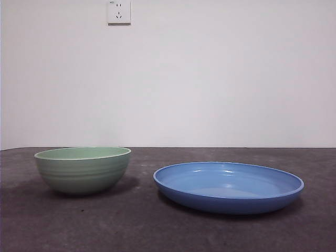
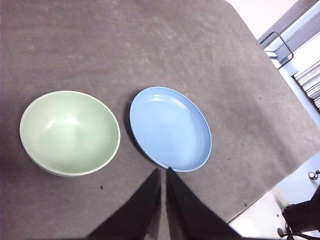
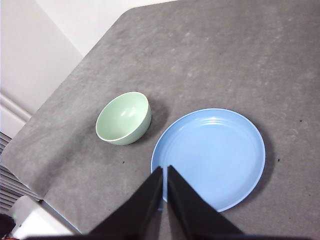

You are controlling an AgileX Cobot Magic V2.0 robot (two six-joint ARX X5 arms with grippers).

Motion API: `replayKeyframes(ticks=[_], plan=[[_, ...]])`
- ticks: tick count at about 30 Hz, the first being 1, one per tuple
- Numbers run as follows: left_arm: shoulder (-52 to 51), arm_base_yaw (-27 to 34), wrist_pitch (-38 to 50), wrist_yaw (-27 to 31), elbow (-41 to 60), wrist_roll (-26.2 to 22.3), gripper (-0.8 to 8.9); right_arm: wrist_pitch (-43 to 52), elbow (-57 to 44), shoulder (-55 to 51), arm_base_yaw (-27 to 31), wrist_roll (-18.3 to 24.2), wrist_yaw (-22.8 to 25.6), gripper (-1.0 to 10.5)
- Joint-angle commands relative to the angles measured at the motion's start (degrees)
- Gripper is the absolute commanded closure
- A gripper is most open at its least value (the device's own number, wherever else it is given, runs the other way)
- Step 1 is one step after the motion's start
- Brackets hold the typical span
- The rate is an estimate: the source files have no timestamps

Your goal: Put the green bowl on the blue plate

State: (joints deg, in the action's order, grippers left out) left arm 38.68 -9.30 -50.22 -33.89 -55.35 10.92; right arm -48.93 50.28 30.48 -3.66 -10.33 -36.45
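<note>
Front view shows no arm at all: nearest the camera is the dark grey tabletop (image 1: 168, 231), then the plate (image 1: 229, 187) and the bowl (image 1: 83, 169) side by side on it, apart from one another with bare surface between them. The bowl stands upright and the plate lies flat, with nothing in either. Behind them is a white wall with a socket (image 1: 119, 11) high up.

In the left wrist view the left claw (image 2: 163, 171) hangs above the tabletop (image 2: 150, 45), its jaws drawn narrow with only a thin slit between them, holding nothing. The plate (image 2: 170, 128) lies just beyond its tips, and the bowl (image 2: 69, 133) sits beside the plate, off to one side of the claw and clear of it.

In the right wrist view the right claw (image 3: 164, 170) is likewise nearly closed and empty, held over the near edge of the plate (image 3: 210, 157). The bowl (image 3: 123, 118) lies farther out, past the plate's rim and not touching it, toward the tabletop's (image 3: 225, 60) edge
</note>
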Motion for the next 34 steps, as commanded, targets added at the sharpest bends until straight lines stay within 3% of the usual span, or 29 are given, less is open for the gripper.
replayKeyframes(ticks=[1,7,9,14,17,21,29,34], plan=[[0.2,-0.2,0.5,-0.5,-1.2,-1.4,7.94,0.3,1.1,-0.1,-0.1,0.8,-0.2,9.4],[0.3,-0.2,0.4,-0.5,-1.2,-1.4,7.83,0.2,1.1,-0.3,-0.3,0.7,-0.2,9.4],[0.3,-0.2,0.4,-0.4,-1.2,-1.4,7.57,0.2,1.1,-0.3,-0.3,0.7,-0.2,8.9],[0.3,-0.2,0.2,-0.4,-1.2,-1.4,4.2,0.2,1.1,-0.3,-0.3,0.5,-0.2,5.5],[0.3,-0.2,0.0,-0.4,-1.2,-1.5,2.95,-0.1,1.1,-0.3,-0.3,0.3,-0.2,4.5],[0.4,-0.2,0.0,1.0,-1.2,-3.0,2.8,-1.0,1.1,-0.3,-0.3,0.3,-0.2,3.9],[3.4,-0.2,-1.5,9.5,-1.2,-7.2,2.81,-1.8,1.1,-0.3,-0.3,0.3,-0.2,3.9],[7.8,-0.2,-1.4,10.4,-1.1,-8.8,2.82,-1.8,1.1,-0.3,-0.3,0.3,-0.2,3.9]])
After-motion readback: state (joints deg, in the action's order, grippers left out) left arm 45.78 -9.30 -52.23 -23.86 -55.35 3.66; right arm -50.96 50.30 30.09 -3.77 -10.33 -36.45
